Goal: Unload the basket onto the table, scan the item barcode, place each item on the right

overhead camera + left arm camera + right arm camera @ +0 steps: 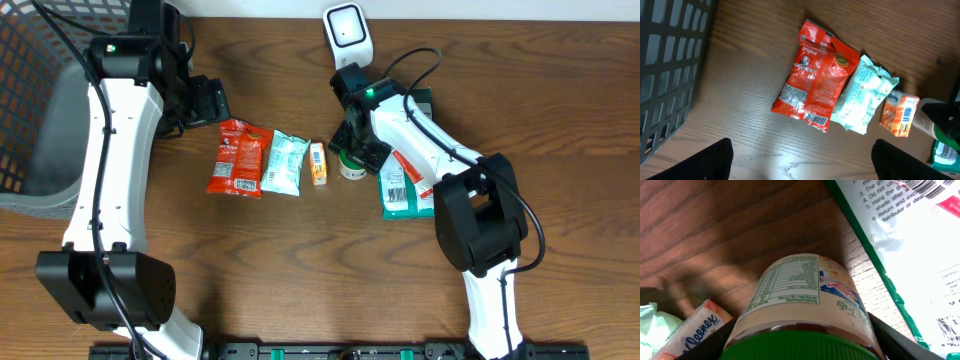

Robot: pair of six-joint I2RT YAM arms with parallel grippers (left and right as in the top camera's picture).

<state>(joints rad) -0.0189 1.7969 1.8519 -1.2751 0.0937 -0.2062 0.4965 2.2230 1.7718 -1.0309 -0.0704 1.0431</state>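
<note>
At mid-table the right arm folds back from its base at the near edge, elbow out to the right, forearm running up and left, wrist tipped down over the jar (800, 290). The right gripper (802, 330) straddles that jar, a dark finger on each side of the green lid; whether the pads press on it or only flank it I cannot tell from so close. The jar stands upright on the table (560, 100), just below the scanner (347, 30), which sits at the far edge.

On the left, the other arm rises straight from its near-edge base and bends right at the top. The left gripper (802, 150) hangs above bare wood with its fingers wide apart and nothing between them.

Room is tight around the jar. A tissue pack (899, 114) lies just beside it on the left, and a green-edged pack (910, 255) lies close on the right. Further left come a pale packet (862, 97) and a red packet (815, 75), overlapping at their edges. A basket (30, 90) fills the far left corner. Open wood lies to the right and along the near edge.
</note>
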